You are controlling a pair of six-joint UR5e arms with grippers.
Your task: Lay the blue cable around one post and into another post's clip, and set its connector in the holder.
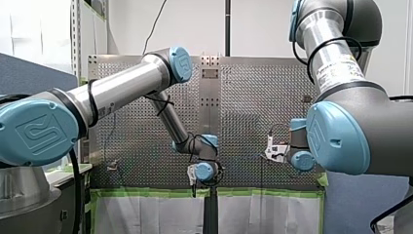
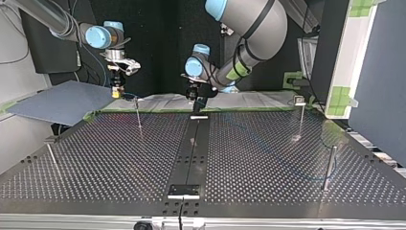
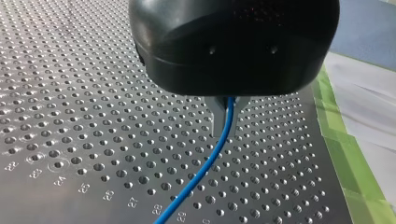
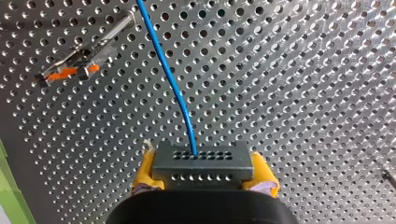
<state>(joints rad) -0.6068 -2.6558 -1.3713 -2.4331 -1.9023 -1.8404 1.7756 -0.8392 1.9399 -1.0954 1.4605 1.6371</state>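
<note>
The thin blue cable (image 3: 205, 165) runs out between the metal fingers (image 3: 218, 119) of my left gripper (image 3: 227, 132), which is shut on it low over the perforated table (image 3: 93, 116). In the top view that gripper (image 2: 197, 108) hangs at the far middle of the table. My right gripper (image 4: 204, 171) has its yellow pads (image 4: 145, 170) shut on the dark connector block (image 4: 201, 161). The cable (image 4: 170, 79) leaves the block's face. In the top view my right gripper (image 2: 116, 93) is at the far left, beside a thin post (image 2: 139, 115).
A clip with orange marks (image 4: 70, 70) lies ahead of my right gripper. More posts stand at the top view's right (image 2: 300, 120) (image 2: 328, 167) and left (image 2: 51, 155). A small bracket (image 2: 183, 190) sits on the dark centre strip. Green tape (image 3: 345, 154) marks the table's edge.
</note>
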